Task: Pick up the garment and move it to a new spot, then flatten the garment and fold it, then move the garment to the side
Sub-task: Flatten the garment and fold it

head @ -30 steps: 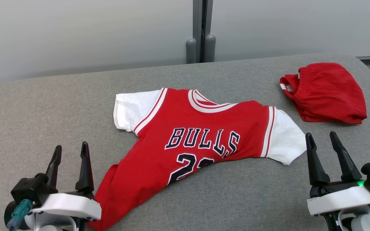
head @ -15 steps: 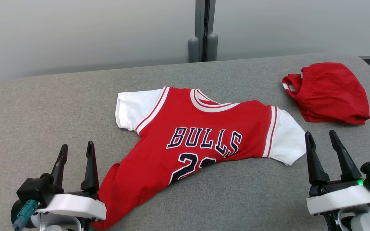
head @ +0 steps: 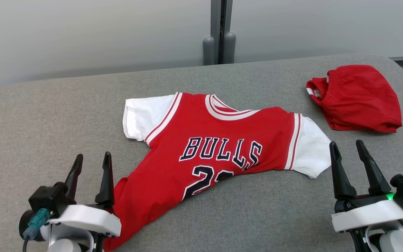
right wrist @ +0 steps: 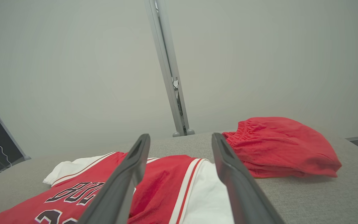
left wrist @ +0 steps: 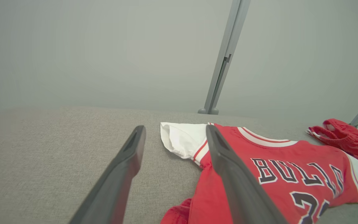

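On grey bench (head: 47,115), centre: one red garment (head: 205,150), face up, hem bunched beside left hand (head: 93,155), sleeve near right hand (head: 345,143); red shorts (head: 357,99) far right; both hands wide, holding nothing.

Red Bulls jersey (head: 215,147) with white sleeves lying face up and skewed on grey padded surface (head: 47,119), folded red shorts (head: 357,98) well apart at far right, left gripper (head: 93,161) beside hem, right gripper (head: 346,148) near sleeve, both jaws spread, empty
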### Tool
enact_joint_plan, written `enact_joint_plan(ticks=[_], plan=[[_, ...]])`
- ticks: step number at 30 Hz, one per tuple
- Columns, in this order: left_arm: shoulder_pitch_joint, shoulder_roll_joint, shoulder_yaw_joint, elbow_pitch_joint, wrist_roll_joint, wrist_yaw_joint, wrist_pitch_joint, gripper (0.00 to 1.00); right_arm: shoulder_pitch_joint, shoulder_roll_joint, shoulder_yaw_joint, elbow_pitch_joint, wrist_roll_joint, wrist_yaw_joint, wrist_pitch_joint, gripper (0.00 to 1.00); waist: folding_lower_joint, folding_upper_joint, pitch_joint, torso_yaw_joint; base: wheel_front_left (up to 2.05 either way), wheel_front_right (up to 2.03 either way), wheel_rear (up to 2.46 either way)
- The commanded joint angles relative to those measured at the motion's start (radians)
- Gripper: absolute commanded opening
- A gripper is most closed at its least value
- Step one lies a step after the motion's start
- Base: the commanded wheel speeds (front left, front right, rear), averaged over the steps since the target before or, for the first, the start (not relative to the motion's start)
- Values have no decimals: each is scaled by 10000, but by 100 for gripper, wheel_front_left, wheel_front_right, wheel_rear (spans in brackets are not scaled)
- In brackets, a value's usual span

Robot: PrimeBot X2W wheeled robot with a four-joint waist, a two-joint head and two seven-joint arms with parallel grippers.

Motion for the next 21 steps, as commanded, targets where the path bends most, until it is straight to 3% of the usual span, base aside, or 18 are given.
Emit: enact_joint_plan(ticks=[1,6,9,21], plan=[[-177,35,-38,64,90,-62,49,100,-91,-37,17,14,41,5,-11,100,0,-1,31,-34,0,0,0],[-816,72,-250,348,51,-173,616,100,-227,6,32,-47,42,4,-11,100,0,-1,263,-161,0,0,0],[-1479,107,-294,686,-164,-479,1082,100,-351,26,88,-86,46,4,-11,100,0,-1,504,-272,0,0,0],[-4885,944,-301,3371,-775,-1328,3987,100,-943,246,119,-140,228,4,-11,100,0,-1,1631,-1202,0,0,0]])
